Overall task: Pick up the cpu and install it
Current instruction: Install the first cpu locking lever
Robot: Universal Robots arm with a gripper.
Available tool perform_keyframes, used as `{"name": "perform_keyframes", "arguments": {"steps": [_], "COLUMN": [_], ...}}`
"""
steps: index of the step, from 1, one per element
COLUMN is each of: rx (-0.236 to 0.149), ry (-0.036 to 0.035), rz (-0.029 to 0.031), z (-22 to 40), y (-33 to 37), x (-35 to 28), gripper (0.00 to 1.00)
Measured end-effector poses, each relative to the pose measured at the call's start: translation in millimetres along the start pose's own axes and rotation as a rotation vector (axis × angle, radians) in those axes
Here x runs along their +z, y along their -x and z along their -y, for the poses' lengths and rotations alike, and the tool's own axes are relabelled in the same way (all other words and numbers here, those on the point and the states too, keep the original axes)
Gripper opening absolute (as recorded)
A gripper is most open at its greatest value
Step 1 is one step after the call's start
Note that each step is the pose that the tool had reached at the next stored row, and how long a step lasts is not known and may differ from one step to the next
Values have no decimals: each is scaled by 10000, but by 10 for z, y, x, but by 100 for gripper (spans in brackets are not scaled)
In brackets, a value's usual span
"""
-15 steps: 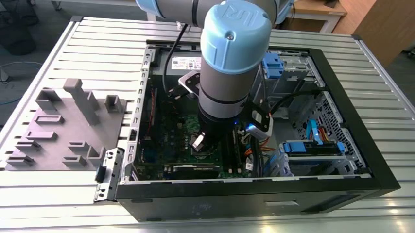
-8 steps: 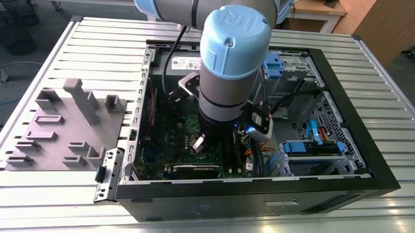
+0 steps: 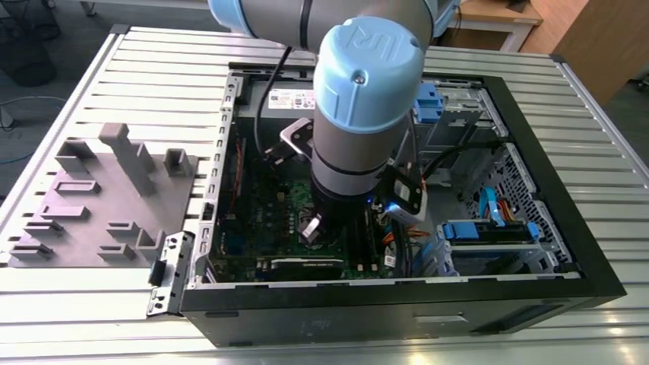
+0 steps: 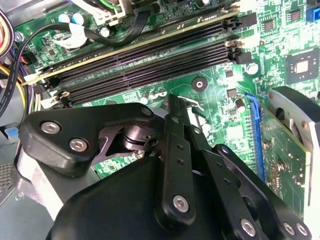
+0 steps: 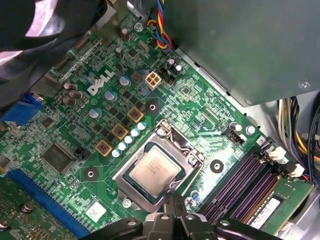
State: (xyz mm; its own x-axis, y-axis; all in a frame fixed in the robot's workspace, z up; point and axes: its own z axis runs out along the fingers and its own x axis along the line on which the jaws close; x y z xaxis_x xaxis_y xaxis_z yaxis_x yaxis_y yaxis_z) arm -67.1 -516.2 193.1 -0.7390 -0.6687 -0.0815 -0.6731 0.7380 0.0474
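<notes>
The cpu [image 5: 155, 170], a small square chip with a silvery top, lies flat in the metal-framed socket [image 5: 195, 156] of the green motherboard [image 5: 100, 110]. In the first wrist view my gripper [image 5: 172, 199] stands at the socket's edge, just beside the cpu, with its black fingers pressed together and nothing between them. A thin wire lever [image 4: 194, 103] lies next to the tips of the gripper [image 4: 176, 102] in the second wrist view. From the exterior view, the arm reaches down into the open computer case [image 3: 527, 251] and the gripper [image 3: 311, 228] hangs over the board.
Black memory slots [image 4: 150, 55] run beside the socket. A big grey box [image 5: 250, 45] overhangs the board. A card [image 4: 285, 150] stands along a blue slot. Cable bundles [image 4: 15, 75] lie at the case side. A grey moulded tray [image 3: 102, 190] sits outside the case on the exterior view's left.
</notes>
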Motion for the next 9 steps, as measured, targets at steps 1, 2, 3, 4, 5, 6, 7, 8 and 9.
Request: {"name": "perform_keyframes", "arguments": {"steps": [1, 2, 3, 4, 5, 6, 7, 8, 9], "rx": [-1, -1, -2, -3, -3, -4, -5, -7, -7], "ry": [0, -1, -5, -8, -13, -16, -20, -22, -21], "rz": [6, 13, 20, 27, 33, 43, 53, 64, 73], "z": [5, 10, 14, 18, 24, 28, 33, 36, 36], "y": [0, 1, 1, 3, 5, 8, 11, 15, 15], "x": [6, 12, 18, 23, 29, 36, 42, 48, 51], "gripper": [11, 11, 11, 11, 11, 11, 11, 11, 11]}}
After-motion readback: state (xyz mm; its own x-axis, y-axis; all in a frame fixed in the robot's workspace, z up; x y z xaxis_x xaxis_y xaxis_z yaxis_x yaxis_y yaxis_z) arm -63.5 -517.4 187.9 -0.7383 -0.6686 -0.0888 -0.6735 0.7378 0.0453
